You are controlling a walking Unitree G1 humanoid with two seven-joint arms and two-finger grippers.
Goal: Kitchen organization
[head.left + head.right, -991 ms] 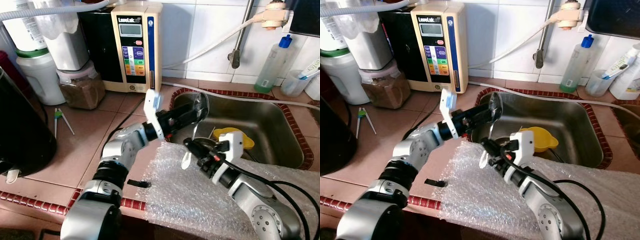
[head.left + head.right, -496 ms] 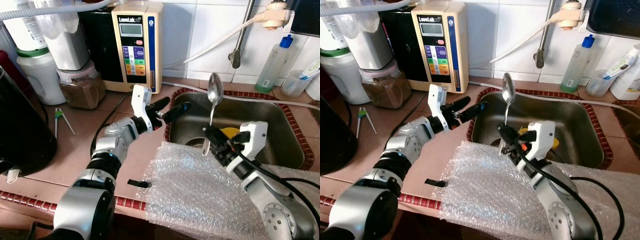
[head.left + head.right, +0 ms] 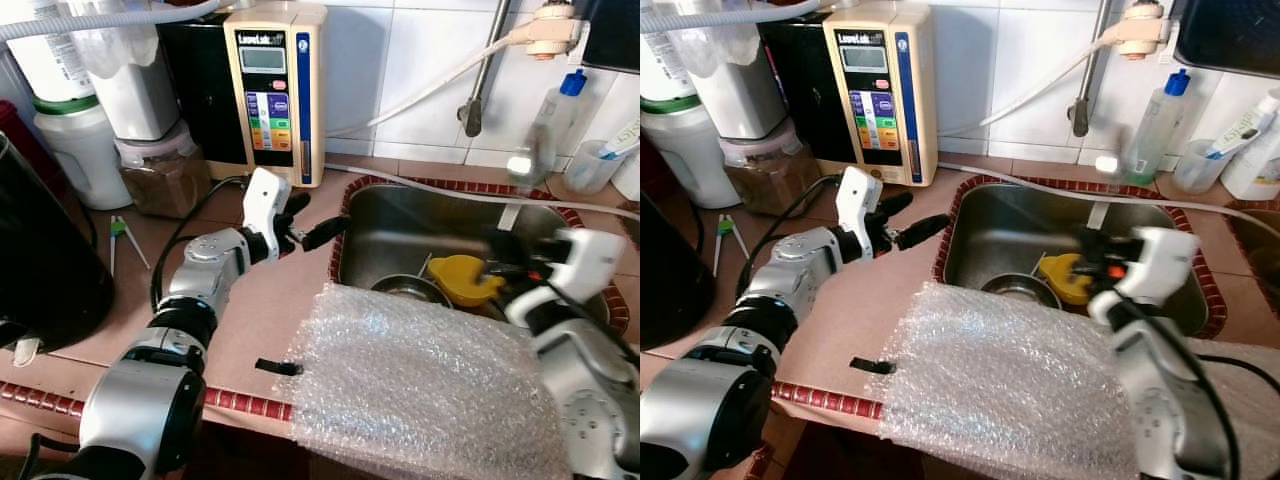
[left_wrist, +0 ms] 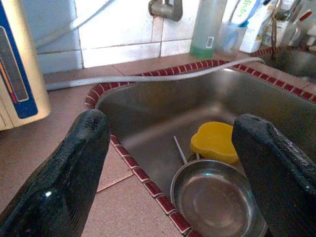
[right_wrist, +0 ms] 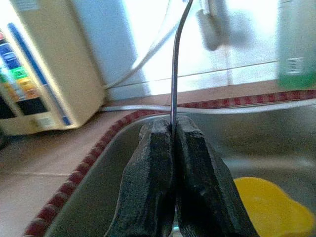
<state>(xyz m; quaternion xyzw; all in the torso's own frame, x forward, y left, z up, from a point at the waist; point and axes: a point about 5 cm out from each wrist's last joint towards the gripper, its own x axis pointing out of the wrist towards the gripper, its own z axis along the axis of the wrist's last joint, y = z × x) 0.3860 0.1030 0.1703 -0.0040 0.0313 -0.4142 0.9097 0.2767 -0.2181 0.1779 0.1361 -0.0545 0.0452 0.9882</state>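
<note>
A metal spoon [image 3: 509, 212] stands upright, blurred, over the right part of the steel sink [image 3: 343, 220]. My right gripper [image 5: 173, 129] is shut on the spoon's thin handle [image 5: 174, 69], with the bowl end up. My left gripper [image 3: 312, 220] is open and holds nothing; it hovers over the tiled counter just left of the sink's rim. Between the left fingers [image 4: 64, 187], the left wrist view looks into the sink. Down there lie a yellow plastic cup [image 4: 215, 140] and a steel bowl [image 4: 217, 197].
A bubble wrap sheet [image 3: 410, 390] covers the counter's front edge, with a small black piece [image 3: 280, 367] beside it. A water ionizer [image 3: 275, 90], jars [image 3: 165, 180] and a black appliance [image 3: 40, 270] stand at the left. A soap bottle [image 3: 545, 120] stands behind the sink.
My right gripper has carried the spoon to the right, across the sink. My left gripper has drawn back to the left, away from the sink, still open.
</note>
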